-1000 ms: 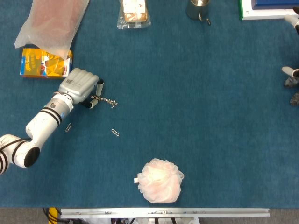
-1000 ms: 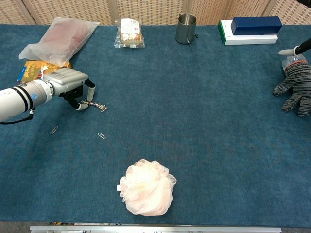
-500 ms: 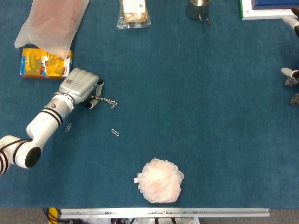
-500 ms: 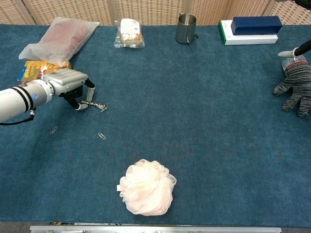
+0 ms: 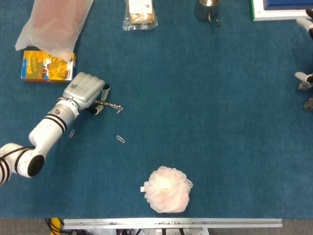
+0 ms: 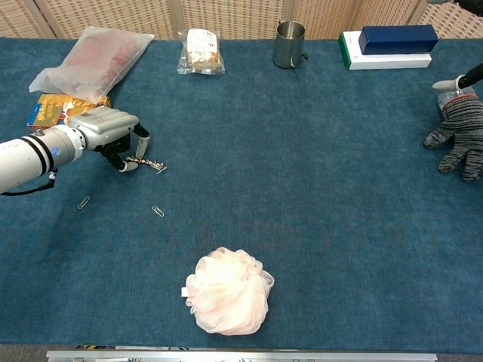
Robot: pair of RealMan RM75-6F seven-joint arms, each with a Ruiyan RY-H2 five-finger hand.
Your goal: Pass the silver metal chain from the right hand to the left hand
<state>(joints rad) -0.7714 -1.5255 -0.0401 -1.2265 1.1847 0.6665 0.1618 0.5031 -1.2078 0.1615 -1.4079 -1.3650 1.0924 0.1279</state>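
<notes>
My left robot hand (image 5: 86, 91) lies low over the blue counter (image 5: 205, 98), fingers curled down, and its fingertips (image 5: 99, 108) pinch one end of the silver metal chain (image 5: 110, 105) — the rest of the chain trails out to the side, lying flat on the counter. In the chest view the same left robot hand (image 6: 110, 130) shows the chain (image 6: 149, 164) caught between thumb and a finger, the free end pointing toward the middle of the counter. My right robot hand (image 5: 305, 83) is only a sliver at the far edge of the head view, well apart from the chain; whether it is clenched or released I cannot tell. In the chest view a striped knit glove (image 6: 457, 139) lies at that edge. Two paper clips (image 5: 120, 139) rest near my left forearm, one just beside it and one a little further out. A pink mesh sponge (image 5: 168, 189) sits near the front edge. Behind my left robot hand are a yellow packet (image 5: 46, 66) and a clear plastic bag (image 5: 56, 22) partly over it — further along the back, a small snack pack (image 5: 140, 13), a metal cup (image 5: 207, 10) and a blue box (image 6: 398, 39) on a white-and-green one.
</notes>
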